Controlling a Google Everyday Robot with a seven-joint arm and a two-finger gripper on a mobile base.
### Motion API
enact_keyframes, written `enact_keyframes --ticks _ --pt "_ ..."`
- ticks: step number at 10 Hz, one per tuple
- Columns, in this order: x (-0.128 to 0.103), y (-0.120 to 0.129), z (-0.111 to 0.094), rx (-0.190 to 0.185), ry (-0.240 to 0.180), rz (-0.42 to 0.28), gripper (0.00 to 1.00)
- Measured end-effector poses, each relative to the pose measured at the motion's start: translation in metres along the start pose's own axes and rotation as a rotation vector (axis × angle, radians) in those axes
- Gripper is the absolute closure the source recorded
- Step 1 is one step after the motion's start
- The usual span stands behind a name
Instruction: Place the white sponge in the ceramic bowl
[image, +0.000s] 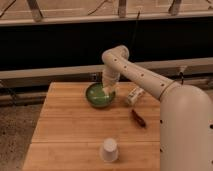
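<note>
**Placing the sponge: gripper down at the bowl**

The placing step is judged to be in hand. The gripper is held low over the inside of the ceramic bowl, which stands at the far side of the tabletop. Whether the jaws are apart or clamped cannot be told. The white sponge cannot be picked out as a separate thing. A pale patch at the gripper's tip, within the bowl's rim, is taken to be it, so it is judged to lie at the jaws, over the bowl's floor. A release, if not yet made, is called for next, then a straight lift clear of the rim. The upturned paper cup is well apart.
</note>
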Motion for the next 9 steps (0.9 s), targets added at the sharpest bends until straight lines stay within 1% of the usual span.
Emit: enact_keyframes --ticks 1,3,4,5,6,8,9 --pt "0.0004 -0.0003 0.0006 0.000 -0.001 -0.002 0.70" --pt "0.0011 -0.0008 0.0010 0.000 -0.002 -0.007 0.75" --pt "0.0019 -0.0015 0.0003 0.002 -0.002 -0.009 0.82" --pt "0.0022 -0.0011 0.0010 0.000 -0.004 -0.011 0.82" --pt "0.0023 -0.0015 0.0009 0.001 -0.004 -0.012 0.78" --pt "0.0027 -0.0015 0.0022 0.001 -0.005 -0.017 0.56" --pt "0.0033 -0.0015 0.0025 0.001 -0.005 -0.018 0.48"
